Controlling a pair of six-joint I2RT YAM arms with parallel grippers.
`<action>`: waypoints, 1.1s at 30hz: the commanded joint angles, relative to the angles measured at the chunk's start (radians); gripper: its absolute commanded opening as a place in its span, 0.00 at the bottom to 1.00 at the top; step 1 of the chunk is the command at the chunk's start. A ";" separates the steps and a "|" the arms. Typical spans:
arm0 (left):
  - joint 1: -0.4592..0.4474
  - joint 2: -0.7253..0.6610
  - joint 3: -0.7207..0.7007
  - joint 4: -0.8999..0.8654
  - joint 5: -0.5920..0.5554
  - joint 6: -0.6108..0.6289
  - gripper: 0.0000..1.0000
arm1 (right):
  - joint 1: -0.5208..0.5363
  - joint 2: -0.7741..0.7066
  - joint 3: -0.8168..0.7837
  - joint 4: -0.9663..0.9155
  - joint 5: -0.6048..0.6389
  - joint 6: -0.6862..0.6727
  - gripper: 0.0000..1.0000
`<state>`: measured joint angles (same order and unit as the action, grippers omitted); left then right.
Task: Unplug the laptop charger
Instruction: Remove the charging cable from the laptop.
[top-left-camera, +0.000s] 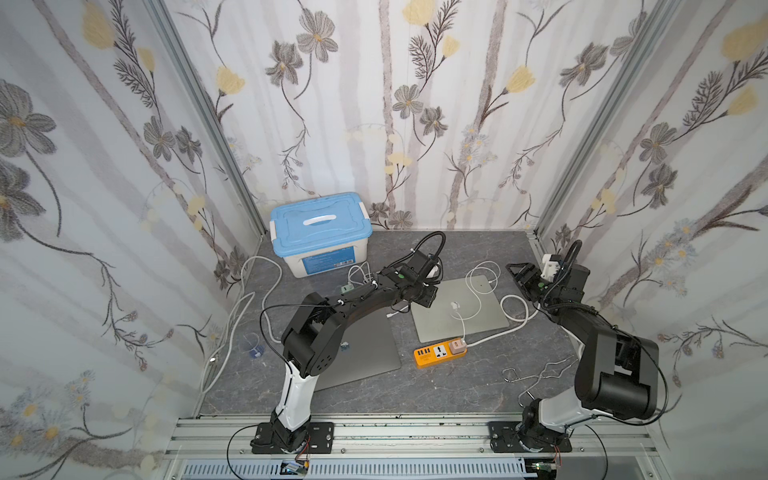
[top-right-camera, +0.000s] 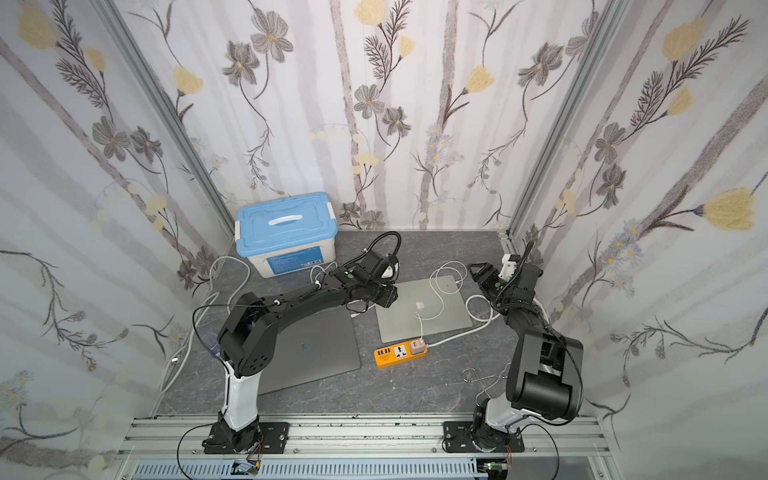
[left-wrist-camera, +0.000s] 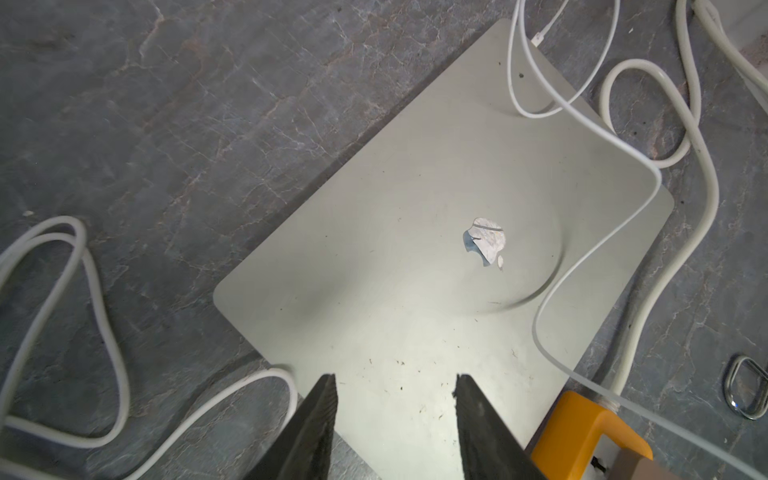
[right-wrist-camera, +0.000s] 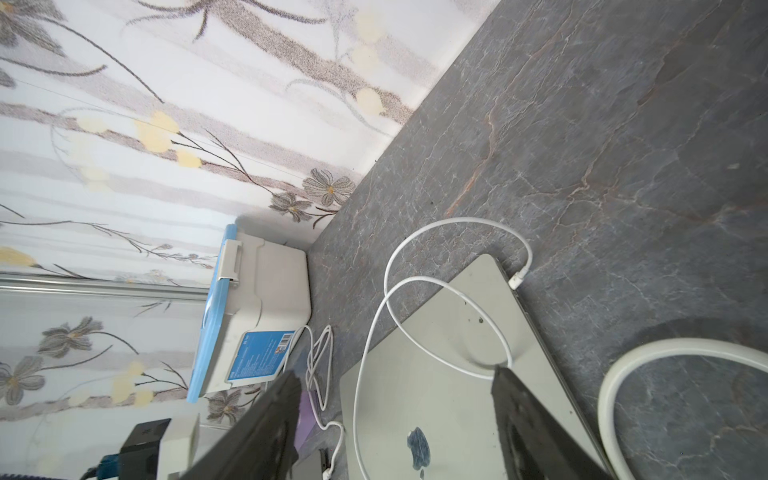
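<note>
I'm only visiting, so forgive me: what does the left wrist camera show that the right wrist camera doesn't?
Only the left wrist view shows a corner of the orange plastic power strip and a bent metal wire loop lying on the surface. Only the right wrist view shows the white plastic storage box with a blue lid, which stands against the wall. Both show the closed silver laptop, the thin white cable looped across its lid, and the grey marbled tabletop.
</note>
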<state>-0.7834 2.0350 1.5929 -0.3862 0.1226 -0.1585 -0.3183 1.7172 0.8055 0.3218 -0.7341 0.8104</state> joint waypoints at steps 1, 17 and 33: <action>0.009 0.034 0.028 -0.004 0.080 -0.032 0.47 | -0.001 0.046 -0.005 0.166 -0.059 0.121 0.68; 0.049 0.095 -0.014 0.057 0.201 -0.125 0.39 | 0.003 0.236 0.019 0.235 0.073 0.142 0.62; 0.052 0.125 -0.018 0.064 0.238 -0.160 0.36 | 0.049 0.346 0.095 0.227 0.136 0.130 0.58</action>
<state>-0.7319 2.1555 1.5780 -0.3370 0.3485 -0.3138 -0.2752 2.0506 0.8875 0.4976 -0.6209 0.9440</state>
